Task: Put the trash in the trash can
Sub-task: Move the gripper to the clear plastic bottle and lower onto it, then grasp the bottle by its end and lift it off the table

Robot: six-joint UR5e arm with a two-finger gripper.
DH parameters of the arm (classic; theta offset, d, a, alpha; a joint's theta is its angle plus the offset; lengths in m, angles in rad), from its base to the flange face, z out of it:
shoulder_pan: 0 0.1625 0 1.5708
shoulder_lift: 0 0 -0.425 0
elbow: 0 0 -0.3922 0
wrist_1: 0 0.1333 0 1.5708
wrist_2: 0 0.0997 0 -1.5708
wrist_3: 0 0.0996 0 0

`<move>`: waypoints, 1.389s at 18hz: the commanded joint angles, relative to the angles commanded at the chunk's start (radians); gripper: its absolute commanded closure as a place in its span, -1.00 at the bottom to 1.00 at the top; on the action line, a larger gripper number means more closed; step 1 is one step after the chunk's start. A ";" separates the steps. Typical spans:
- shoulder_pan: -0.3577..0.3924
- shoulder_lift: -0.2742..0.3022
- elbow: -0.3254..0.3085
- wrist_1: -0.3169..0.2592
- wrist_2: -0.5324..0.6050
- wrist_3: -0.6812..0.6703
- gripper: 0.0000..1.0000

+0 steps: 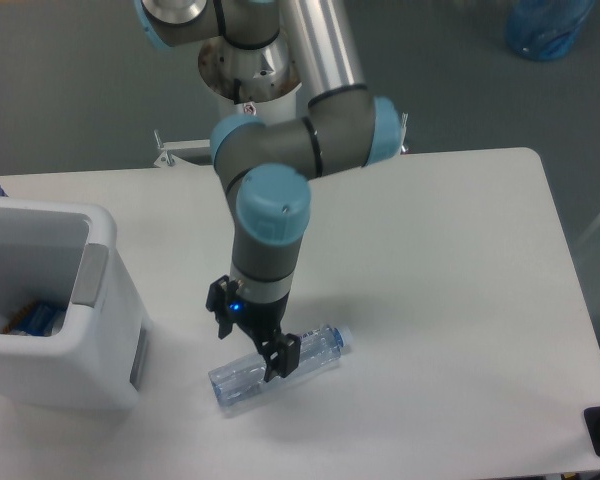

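Bottle (280, 364) lies on its side on table (450, 260), right of trash can (55, 310) and just apart from it. Gripper (250, 347) is down over bottle's middle, jaws apart; can't tell if fingers touch it. Something bluish sits inside trash can.
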 joint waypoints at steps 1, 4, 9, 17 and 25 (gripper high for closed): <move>-0.020 -0.014 -0.003 0.003 0.034 -0.002 -1.00; -0.077 -0.044 0.008 0.005 0.126 -0.003 -1.00; -0.091 -0.074 0.032 0.029 0.134 -0.008 -1.00; -0.092 -0.106 0.051 0.035 0.183 -0.006 -1.00; -0.103 -0.141 0.060 0.040 0.190 -0.015 -1.00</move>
